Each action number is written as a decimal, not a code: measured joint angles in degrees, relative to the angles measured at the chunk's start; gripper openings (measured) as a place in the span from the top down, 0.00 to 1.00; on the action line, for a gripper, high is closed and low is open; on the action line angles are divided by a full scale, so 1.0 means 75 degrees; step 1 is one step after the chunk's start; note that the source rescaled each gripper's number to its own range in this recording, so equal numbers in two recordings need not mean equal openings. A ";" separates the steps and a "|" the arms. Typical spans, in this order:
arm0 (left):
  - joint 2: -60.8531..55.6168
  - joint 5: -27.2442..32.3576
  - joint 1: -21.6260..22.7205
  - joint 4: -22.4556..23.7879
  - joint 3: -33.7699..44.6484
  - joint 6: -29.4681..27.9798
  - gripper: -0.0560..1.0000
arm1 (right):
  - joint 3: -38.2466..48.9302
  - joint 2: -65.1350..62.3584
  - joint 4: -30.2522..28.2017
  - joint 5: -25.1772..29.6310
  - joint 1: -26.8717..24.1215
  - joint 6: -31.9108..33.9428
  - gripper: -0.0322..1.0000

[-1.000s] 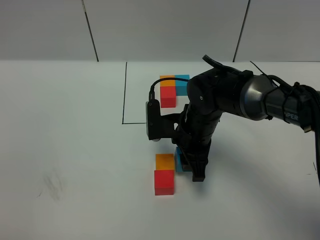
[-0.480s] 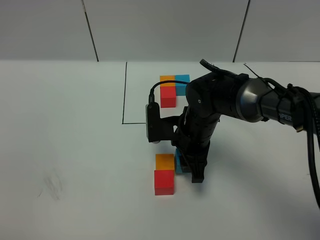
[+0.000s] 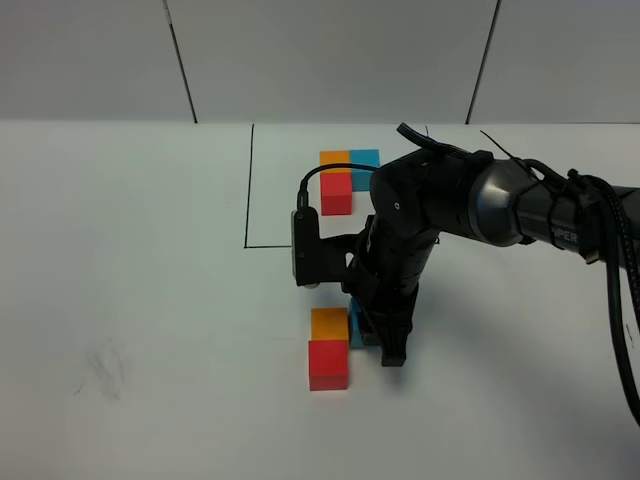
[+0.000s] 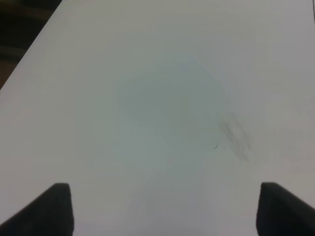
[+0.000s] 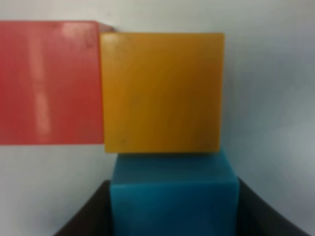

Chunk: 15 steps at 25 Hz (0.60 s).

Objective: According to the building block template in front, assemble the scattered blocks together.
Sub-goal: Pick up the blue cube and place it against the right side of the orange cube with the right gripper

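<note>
Looking down from the high camera, the right arm hides most of the blue block (image 3: 356, 333); the right wrist view shows more of it, its face touching the orange block (image 5: 162, 91), with the red block (image 5: 49, 81) against an adjacent side of the orange one. The right gripper (image 3: 378, 340) has its dark fingers (image 5: 86, 216) flanking the blue block, closed against it as far as shows. Near the table's far edge sits the building block template (image 3: 343, 178). The left gripper (image 4: 162, 209) shows two fingertips spread wide over bare white table (image 4: 147, 98), holding nothing.
</note>
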 joint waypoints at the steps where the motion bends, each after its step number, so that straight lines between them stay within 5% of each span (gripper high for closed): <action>1: 0.0000 0.0000 0.0000 0.0000 0.0000 0.0000 0.17 | 0.0000 0.0034 0.0033 -0.0009 0.0000 0.0000 0.52; 15: 0.0000 0.0000 0.0000 0.0000 0.0000 0.0000 0.17 | 0.0000 0.0192 0.0272 -0.0086 0.0014 0.0053 0.52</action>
